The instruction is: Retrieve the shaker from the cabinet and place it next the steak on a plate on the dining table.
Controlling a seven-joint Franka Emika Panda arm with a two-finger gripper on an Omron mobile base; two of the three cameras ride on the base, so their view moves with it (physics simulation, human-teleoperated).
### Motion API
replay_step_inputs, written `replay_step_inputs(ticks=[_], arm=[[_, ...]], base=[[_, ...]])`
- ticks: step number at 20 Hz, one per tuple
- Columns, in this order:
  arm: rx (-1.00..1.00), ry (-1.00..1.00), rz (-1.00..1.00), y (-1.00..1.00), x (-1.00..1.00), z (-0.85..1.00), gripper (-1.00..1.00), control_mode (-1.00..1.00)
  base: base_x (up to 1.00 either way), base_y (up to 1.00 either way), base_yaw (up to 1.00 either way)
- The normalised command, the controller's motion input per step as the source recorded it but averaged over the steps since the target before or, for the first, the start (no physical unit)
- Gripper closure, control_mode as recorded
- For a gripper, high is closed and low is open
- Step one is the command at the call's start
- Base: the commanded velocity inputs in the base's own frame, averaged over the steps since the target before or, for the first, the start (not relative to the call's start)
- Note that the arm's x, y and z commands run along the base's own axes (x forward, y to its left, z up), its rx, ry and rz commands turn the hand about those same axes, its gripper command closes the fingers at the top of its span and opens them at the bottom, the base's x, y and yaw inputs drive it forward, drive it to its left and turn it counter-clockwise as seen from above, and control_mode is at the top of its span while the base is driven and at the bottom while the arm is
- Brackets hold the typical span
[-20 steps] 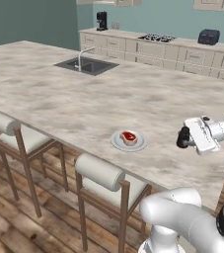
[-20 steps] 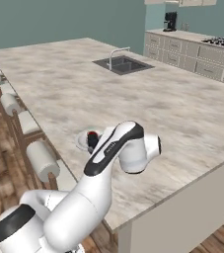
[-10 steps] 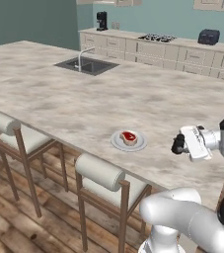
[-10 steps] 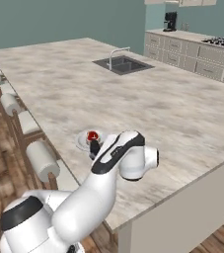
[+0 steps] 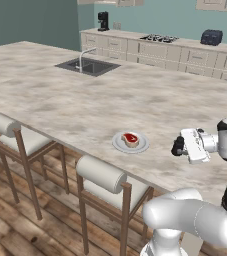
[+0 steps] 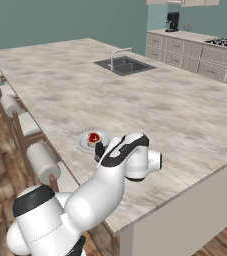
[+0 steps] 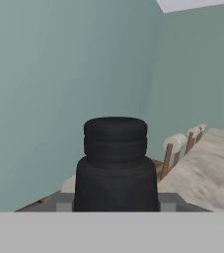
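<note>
The gripper (image 5: 177, 146) is clamped on the shaker (image 7: 115, 163), holding it well above the table (image 5: 85, 107), still short of the plate (image 5: 119, 145). The steak (image 5: 131, 139) sits on that plate, close to the table's stool-side edge.

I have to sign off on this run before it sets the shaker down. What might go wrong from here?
1. The shaker is held with the gripper pointing sideways, so it may land tilted and roll.
2. The plate with the steak lies near the table edge above the stools; a nudge might push it off.
3. The shaker and the gripper hide the plate partly in the right base view.
</note>
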Motion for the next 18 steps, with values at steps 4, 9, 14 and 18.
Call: replay_step_inputs(ticks=[4, 9, 14, 18], arm=[[0.01, 0.0, 0.0, -0.05, 0.38, -0.04, 1.0, -1.0], [0.0, 0.0, 0.0, 0.0, 0.38, -0.12, 1.0, -1.0], [0.0, 0.0, 0.0, -0.04, 0.3, -0.16, 1.0, -1.0], [0.0, 0.0, 0.0, -0.01, 0.26, -0.08, 1.0, -1.0]], base=[[0.0, 0.0, 0.0], [0.0, 0.0, 0.0], [0.0, 0.0, 0.0], [0.0, 0.0, 0.0]])
